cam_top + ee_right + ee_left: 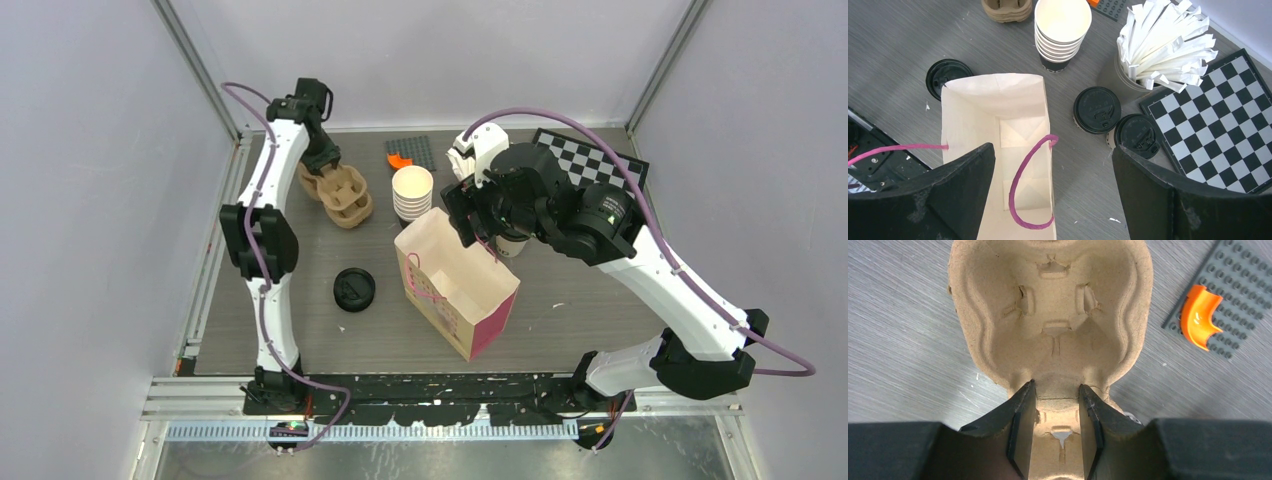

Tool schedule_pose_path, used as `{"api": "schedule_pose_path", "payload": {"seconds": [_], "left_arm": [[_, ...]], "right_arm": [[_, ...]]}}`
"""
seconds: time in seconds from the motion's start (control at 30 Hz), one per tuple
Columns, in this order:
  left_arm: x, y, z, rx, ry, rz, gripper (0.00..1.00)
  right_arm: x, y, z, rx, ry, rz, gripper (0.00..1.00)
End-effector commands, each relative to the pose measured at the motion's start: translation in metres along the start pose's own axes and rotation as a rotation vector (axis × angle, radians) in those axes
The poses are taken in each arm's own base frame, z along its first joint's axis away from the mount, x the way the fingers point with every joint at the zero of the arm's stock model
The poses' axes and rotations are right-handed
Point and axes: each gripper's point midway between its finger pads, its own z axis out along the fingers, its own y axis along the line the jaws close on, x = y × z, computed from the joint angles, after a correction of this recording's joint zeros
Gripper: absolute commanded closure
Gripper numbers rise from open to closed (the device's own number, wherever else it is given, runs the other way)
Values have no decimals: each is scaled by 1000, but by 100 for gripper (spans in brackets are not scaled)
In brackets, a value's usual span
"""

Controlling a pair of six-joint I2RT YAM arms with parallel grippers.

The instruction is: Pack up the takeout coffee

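Jaws of the left gripper point(1056, 392) stand narrow, pinching the central ridge of a brown moulded-pulp cup carrier point(1048, 305) at the far left of the grey desk point(560, 320). The right gripper point(1053, 150) hangs with jaws wide and empty above an open cream paper bag point(993, 95) with pink cord handles. Two cream paper cups with black lids, the takeout coffee point(1096, 110), stand upright side by side just right of the bag. The carrier likely wants lifting level by that ridge. Any grasp on a cup should close gently on the paper wall below the lid, holding it upright.
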Motion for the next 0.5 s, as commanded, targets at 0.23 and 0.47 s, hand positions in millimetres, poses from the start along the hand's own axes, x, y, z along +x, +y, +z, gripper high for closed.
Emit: {"api": "schedule_pose_path", "payload": {"seconds": [0.23, 0.47], "left_arm": [[-6, -15, -117, 251, -39, 47, 69], [20, -29, -183, 391, -31, 79, 71]], "right_arm": [[-16, 0, -11, 24, -73, 231, 9], [3, -11, -20, 76, -27, 245, 9]]}}
